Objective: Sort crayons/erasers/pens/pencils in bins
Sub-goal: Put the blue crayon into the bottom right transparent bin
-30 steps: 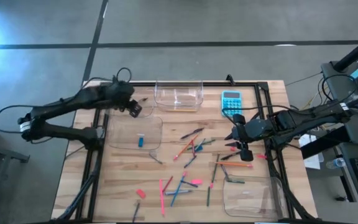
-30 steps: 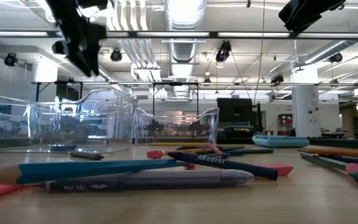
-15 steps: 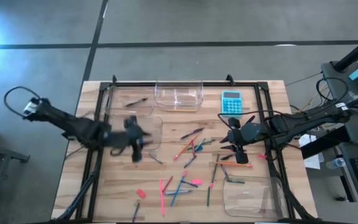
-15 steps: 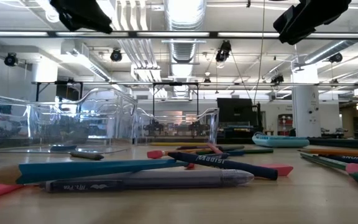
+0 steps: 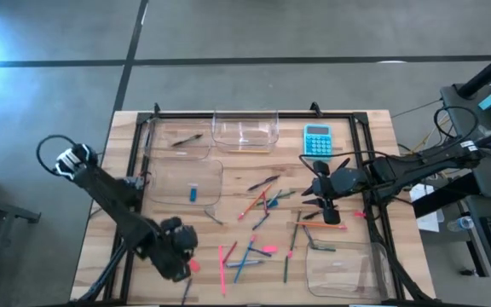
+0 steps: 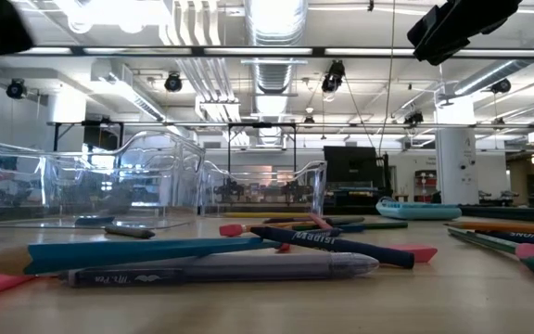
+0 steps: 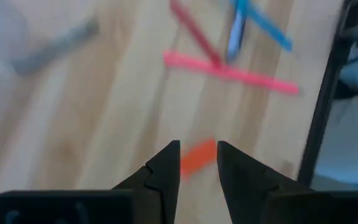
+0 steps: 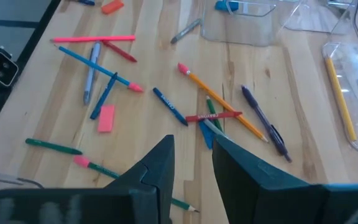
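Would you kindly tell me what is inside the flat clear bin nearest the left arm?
The flat clear bin holds one blue eraser. The rest of its floor looks bare; nothing covers it.

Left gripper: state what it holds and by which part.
Nothing is held. The left gripper hangs over a pink eraser, jaws apart, not yet closed on it.

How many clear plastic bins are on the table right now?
4. In the overhead view: a shallow bin and a taller bin along the top, a third bin below the shallow one, a fourth bin bottom right.
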Available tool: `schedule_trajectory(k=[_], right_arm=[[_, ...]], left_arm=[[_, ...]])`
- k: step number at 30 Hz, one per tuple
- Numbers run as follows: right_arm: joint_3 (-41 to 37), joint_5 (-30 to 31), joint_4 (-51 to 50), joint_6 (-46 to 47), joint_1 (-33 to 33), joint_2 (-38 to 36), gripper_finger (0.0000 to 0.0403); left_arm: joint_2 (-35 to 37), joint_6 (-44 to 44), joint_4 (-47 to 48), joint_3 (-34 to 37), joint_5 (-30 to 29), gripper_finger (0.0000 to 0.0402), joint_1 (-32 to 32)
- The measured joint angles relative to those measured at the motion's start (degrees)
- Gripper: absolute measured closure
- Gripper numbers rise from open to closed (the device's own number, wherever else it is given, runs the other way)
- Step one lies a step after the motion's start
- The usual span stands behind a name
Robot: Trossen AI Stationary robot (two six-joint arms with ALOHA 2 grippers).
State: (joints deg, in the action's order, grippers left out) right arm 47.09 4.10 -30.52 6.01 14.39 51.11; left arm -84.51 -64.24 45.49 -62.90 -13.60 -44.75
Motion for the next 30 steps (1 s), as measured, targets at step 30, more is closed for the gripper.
schedule_trajectory(k=[30], right_arm=[[6.5,-1.6,-12.1,-6.1,0.0,-3.1,0.0303]], left_arm=[[-11.6,-37.3,-2.8,-7.8,8.5,0.0314,-5.6]])
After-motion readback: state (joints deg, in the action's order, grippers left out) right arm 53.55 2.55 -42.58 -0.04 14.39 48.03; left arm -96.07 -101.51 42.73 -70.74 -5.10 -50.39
